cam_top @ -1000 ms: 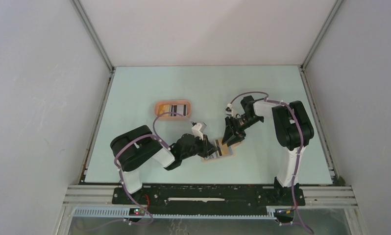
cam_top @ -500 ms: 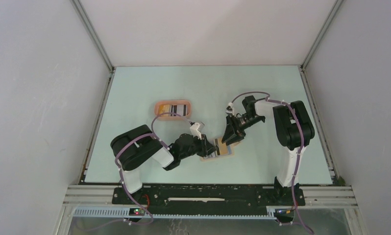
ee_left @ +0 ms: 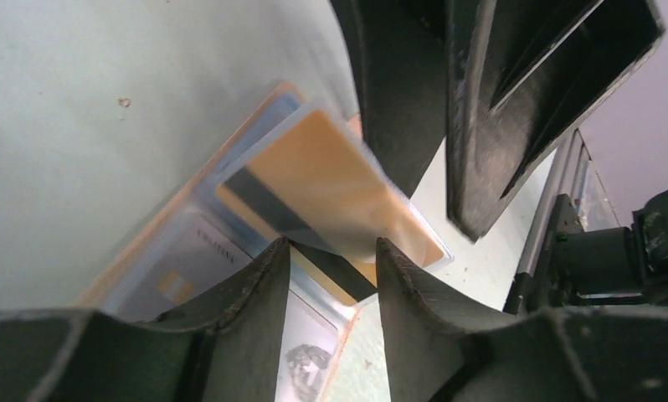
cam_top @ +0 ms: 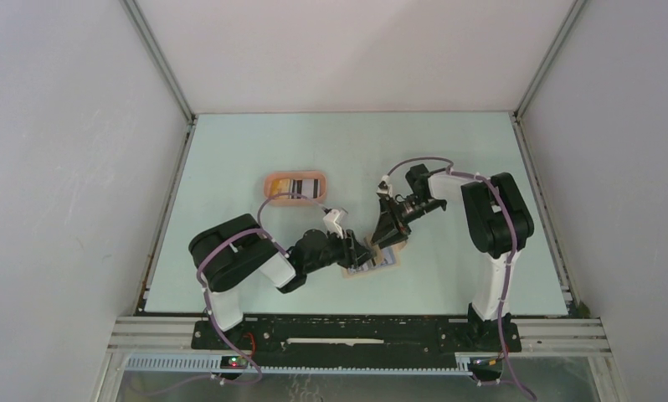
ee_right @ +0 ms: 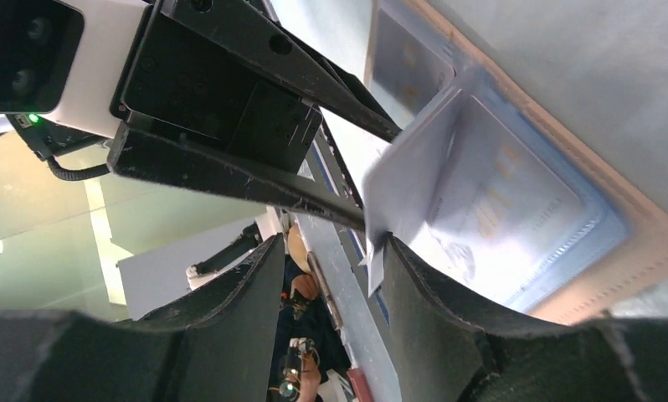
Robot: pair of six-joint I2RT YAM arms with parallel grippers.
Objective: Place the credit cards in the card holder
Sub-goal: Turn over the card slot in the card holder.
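Note:
The tan card holder (cam_top: 384,261) lies open on the table between both arms, its clear pockets (ee_left: 180,260) showing cards inside. A yellow-orange credit card (ee_left: 339,176) with a black stripe sits tilted, partly in a clear pocket, just beyond my left gripper (ee_left: 332,244) (cam_top: 362,249), whose jaws stand apart with nothing clamped. My right gripper (ee_right: 333,240) (cam_top: 387,236) is open above the holder (ee_right: 640,243). One of its fingers (ee_right: 431,285) props up a clear pocket flap (ee_right: 410,188). More credit cards (cam_top: 301,185) lie in the tray.
A peach-orange oval tray (cam_top: 268,186) stands left of and behind the holder. The two grippers nearly touch over the holder, and my right gripper's black fingers (ee_left: 498,117) fill the left wrist view's upper right. White walls enclose the table on three sides.
My left gripper's jaws have spread apart, letting go of the yellow-orange card. My right gripper has shifted left and nearer over the holder.

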